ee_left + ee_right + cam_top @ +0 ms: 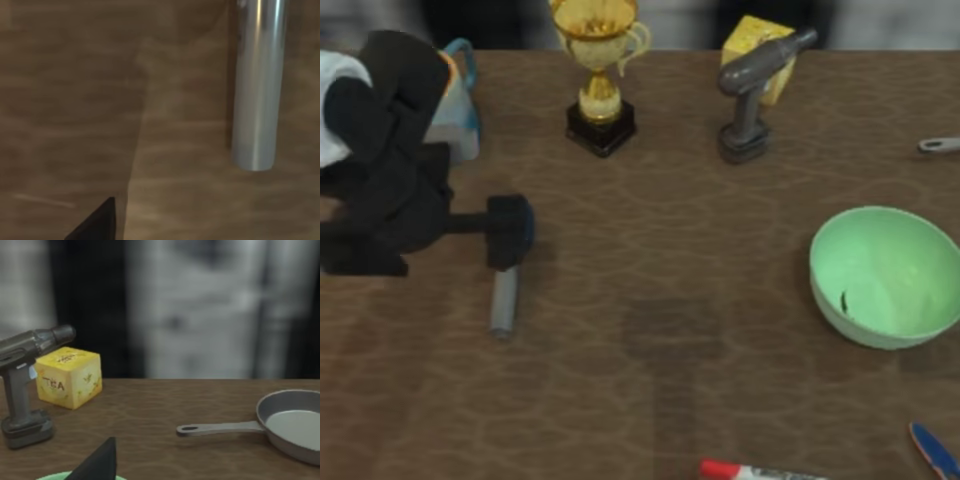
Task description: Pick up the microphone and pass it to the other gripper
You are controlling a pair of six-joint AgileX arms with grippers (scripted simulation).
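Observation:
The microphone lies on the table at the left, its grey metal handle (pixel 503 303) pointing toward the front edge. A sliver of its navy head (pixel 527 228) shows beside my left gripper (pixel 508 233), which hovers right over the head, open and holding nothing. In the left wrist view the handle (pixel 257 85) lies on the wood, well apart from the one black fingertip (pixel 97 225) that shows. The other gripper, my right one, is outside the top view; its wrist view shows one black fingertip (pixel 102 462) above a green rim.
A gold trophy (pixel 601 80), a grey drill (pixel 748 95) and a yellow tea box (pixel 752 45) stand along the back. At the right are a green bowl (pixel 885 275) and a pan (pixel 290 422). A red marker (pixel 740 470) lies at the front edge.

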